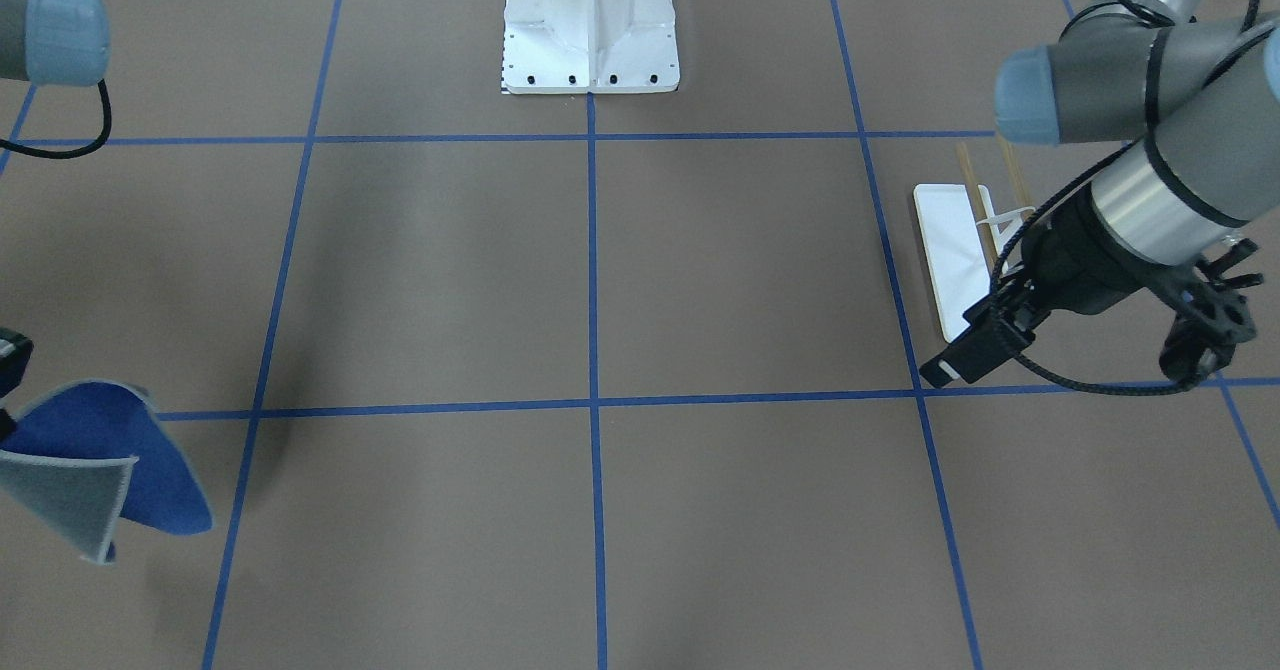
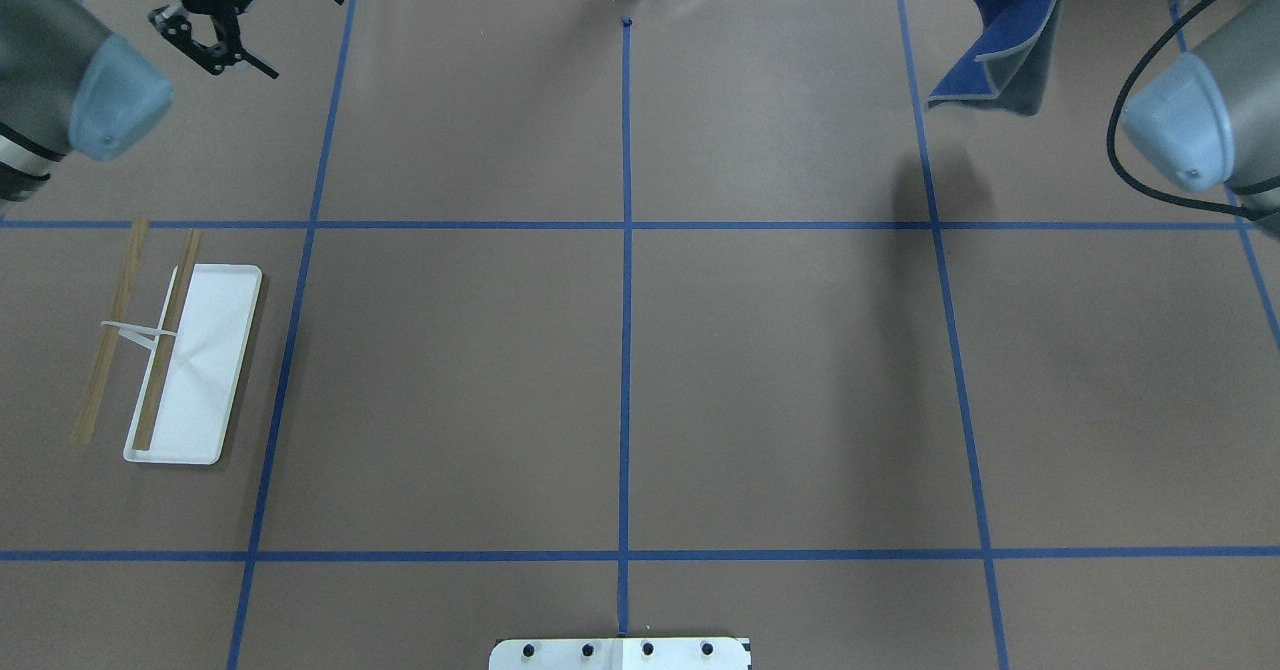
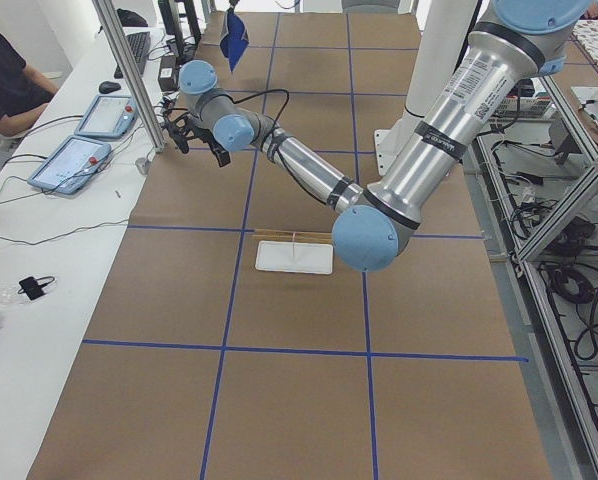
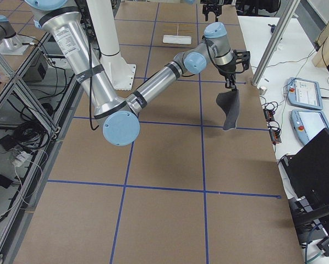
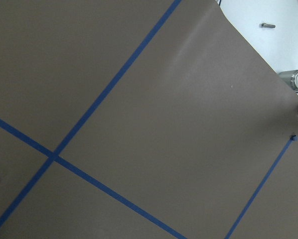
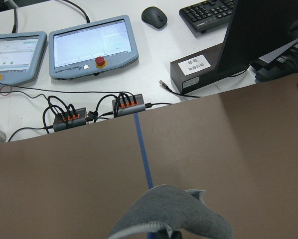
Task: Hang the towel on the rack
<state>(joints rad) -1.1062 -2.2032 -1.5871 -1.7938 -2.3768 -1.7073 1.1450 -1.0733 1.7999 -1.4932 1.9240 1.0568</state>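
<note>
Grey, soft-looking cloth bulges up at the bottom of the right wrist view. It is the towel [image 6: 171, 214], held in the air by the right gripper [image 4: 229, 87], whose jaws are pinched on its top edge. Its long axis is roughly vertical, with the loose end pointing down at the table [image 2: 780, 370]. It is folded over on itself, dark grey outside and bright blue inside, with pale stitching along the curved hem. It hangs above the table's far right edge, beside the operators' desk.

On the robot's left half of the table, well apart from the towel, stands the rack [image 2: 190, 350]. Its base [image 2: 205, 400] is a flat white tray, a rectangle with rounded corners. A thin white fork [image 2: 140, 333] rises from it and carries two slim tan wooden rods [image 2: 168, 335]. They are parallel and follow the tray's long side, from the robot's side toward the far edge. One runs above the tray's outer edge, the other outside it.

Raised over the far left part of the table is the left gripper [image 1: 950, 365], apart from the rack. It is wide open. Matte brown paper with a grid of blue tape [image 2: 626, 350] covers the table.
</note>
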